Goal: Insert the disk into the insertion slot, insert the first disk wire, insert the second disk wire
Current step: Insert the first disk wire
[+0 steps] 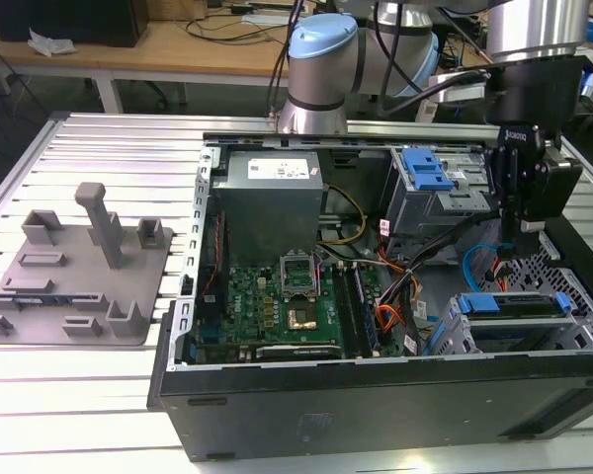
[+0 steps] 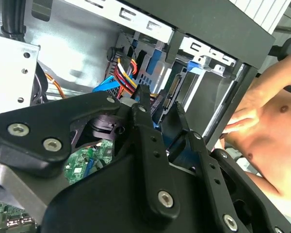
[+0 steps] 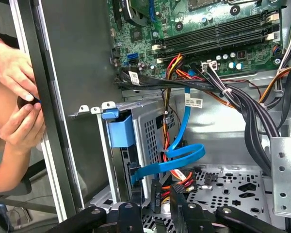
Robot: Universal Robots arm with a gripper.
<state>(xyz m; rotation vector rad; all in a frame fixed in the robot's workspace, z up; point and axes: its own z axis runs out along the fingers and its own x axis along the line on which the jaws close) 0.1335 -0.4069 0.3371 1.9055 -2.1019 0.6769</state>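
Moulded grey fixture plate (image 1: 74, 272) is seen at the exterior view's left. Blue-framed disk (image 1: 519, 308) is judged seated in the perforated sheet-metal insertion slot (image 1: 455, 331), so the wire step is judged in hand. Gripper (image 1: 521, 242) is held near it, by a black connector (image 3: 157, 201). Clamped or spread cannot be told. Squared connector alignment is called for.

Okay, so the disk (image 1: 514, 302) is seated in the insertion slot (image 1: 457, 331), around 4 o'clock in the exterior view, with its bright blue carrier edge along the top. The slot is the grey perforated cage. In the first wrist view the carrier's blue tab (image 3: 120, 130) sits at its corner. A flat blue wire (image 3: 186, 154) loops just beside the cage, next to a red/yellow/black wire bundle (image 3: 166, 145) (can't tell if either is plugged in).
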